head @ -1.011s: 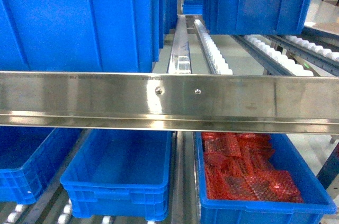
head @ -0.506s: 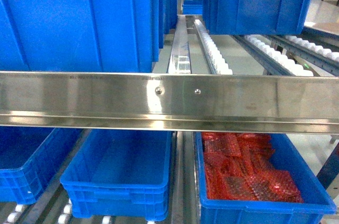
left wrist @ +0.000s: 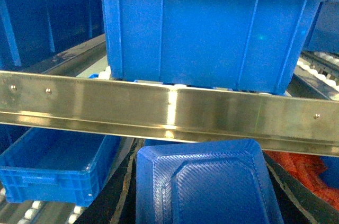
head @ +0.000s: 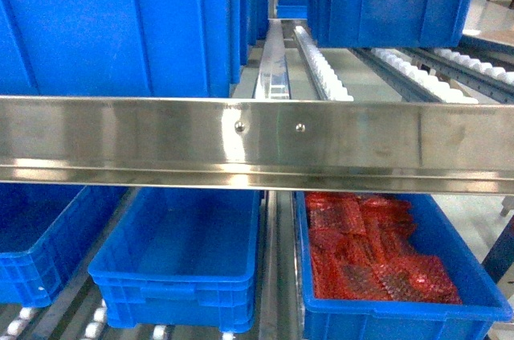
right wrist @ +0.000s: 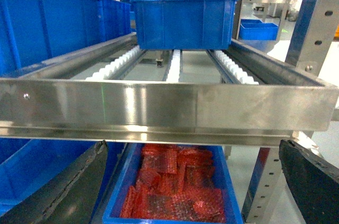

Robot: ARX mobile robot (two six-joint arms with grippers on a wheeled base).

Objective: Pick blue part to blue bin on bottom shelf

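Note:
The blue part, a ribbed, tray-like blue piece, fills the bottom of the left wrist view. My left gripper is shut on it, with black fingers on both its sides, in front of a steel rail. The blue bin stands empty on the bottom shelf, and shows at lower left under the rail as the blue bin. My right gripper is open, its fingers wide apart above the crate of red packets. Neither gripper shows in the head view.
A wide steel rail crosses the head view between the shelf levels. Large blue crates stand on the roller level above. A crate of red packets sits right of the blue bin, and another blue crate sits left.
The head view has shifted slightly: the steel rail sits a little higher in the frame and more of the lower bins shows. Nothing on the shelves has moved.

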